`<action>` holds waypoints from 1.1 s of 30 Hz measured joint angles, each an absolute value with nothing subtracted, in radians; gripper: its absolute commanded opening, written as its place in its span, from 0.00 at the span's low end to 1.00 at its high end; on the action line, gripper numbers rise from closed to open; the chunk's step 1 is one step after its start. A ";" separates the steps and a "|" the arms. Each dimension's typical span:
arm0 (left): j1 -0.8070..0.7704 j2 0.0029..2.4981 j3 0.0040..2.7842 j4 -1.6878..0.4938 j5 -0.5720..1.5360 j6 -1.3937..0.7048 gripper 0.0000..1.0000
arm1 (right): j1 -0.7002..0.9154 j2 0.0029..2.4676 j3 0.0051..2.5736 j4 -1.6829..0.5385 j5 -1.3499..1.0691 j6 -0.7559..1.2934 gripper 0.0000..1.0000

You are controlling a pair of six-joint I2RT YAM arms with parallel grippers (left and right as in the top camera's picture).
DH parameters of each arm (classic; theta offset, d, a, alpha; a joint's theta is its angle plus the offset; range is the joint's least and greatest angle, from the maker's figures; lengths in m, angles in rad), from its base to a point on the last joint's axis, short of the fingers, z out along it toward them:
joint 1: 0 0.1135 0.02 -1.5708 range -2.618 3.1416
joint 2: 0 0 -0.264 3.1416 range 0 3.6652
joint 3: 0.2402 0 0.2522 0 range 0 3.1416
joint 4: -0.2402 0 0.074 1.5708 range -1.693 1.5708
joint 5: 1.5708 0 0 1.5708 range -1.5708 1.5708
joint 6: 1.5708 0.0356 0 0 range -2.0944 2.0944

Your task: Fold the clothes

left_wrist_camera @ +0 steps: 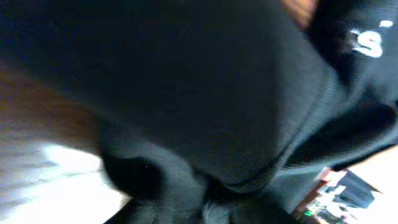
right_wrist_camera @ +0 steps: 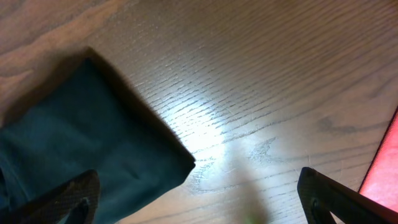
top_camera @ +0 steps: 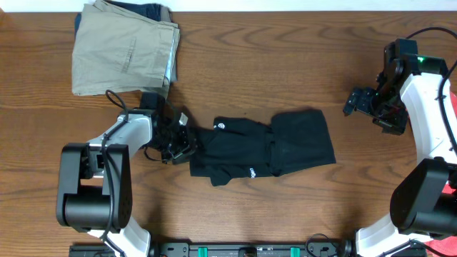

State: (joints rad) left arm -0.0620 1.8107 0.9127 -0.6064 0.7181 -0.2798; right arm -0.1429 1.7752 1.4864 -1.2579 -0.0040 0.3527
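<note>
The black garment (top_camera: 264, 146) lies crumpled across the middle of the table, with small white logo marks near its left end and its front hem. My left gripper (top_camera: 181, 140) is at the garment's left end. The left wrist view is filled with bunched black fabric (left_wrist_camera: 186, 93) pressed close, and a white logo (left_wrist_camera: 368, 42) shows at the top right. The fingers are hidden in the fabric and seem shut on it. My right gripper (top_camera: 355, 101) is open and empty over bare wood, to the right of the garment. The garment's corner (right_wrist_camera: 81, 137) shows by its left finger.
Folded khaki-tan trousers (top_camera: 125, 50) lie at the back left on a dark item. A red cloth (top_camera: 452, 187) shows at the right edge, and also in the right wrist view (right_wrist_camera: 387, 168). Bare wood lies between the garment and the right arm.
</note>
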 measured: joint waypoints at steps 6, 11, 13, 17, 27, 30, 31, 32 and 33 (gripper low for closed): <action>-0.063 1.813 0.912 -0.647 0.640 -0.316 0.06 | -0.143 1.775 1.486 -1.261 -0.004 0.353 0.99; -0.058 1.814 0.979 -0.832 0.492 -0.334 0.06 | -0.143 1.775 1.486 -1.264 -0.004 0.353 0.99; -0.048 1.814 1.029 -0.911 0.418 -0.339 0.06 | -0.143 1.775 1.486 -1.264 -0.004 0.353 0.99; -0.013 1.810 1.159 -1.065 0.256 -0.341 0.06 | -0.143 1.775 1.486 -1.263 -0.014 0.353 0.99; 0.015 1.692 1.453 -1.331 0.094 -0.336 0.06 | -0.143 1.775 1.486 -1.245 -0.052 0.356 0.99; -0.030 1.641 1.474 -1.337 0.108 -0.332 0.06 | -0.143 1.775 1.486 -1.245 -0.053 0.356 0.99; -0.053 1.627 1.476 -1.338 0.119 -0.332 0.06 | -0.143 1.775 1.486 -1.245 -0.053 0.356 0.99; -0.078 1.618 1.477 -1.338 0.133 -0.332 0.06 | -0.143 1.775 1.486 -1.245 -0.053 0.356 0.99; -0.099 1.614 1.477 -1.337 0.148 -0.332 0.06 | -0.143 1.775 1.486 -1.245 -0.053 0.356 0.99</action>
State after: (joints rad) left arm -0.0990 1.6138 1.4765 -1.3369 0.1478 -0.3321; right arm -0.1429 1.7752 1.4864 -1.2449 -0.0532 0.3557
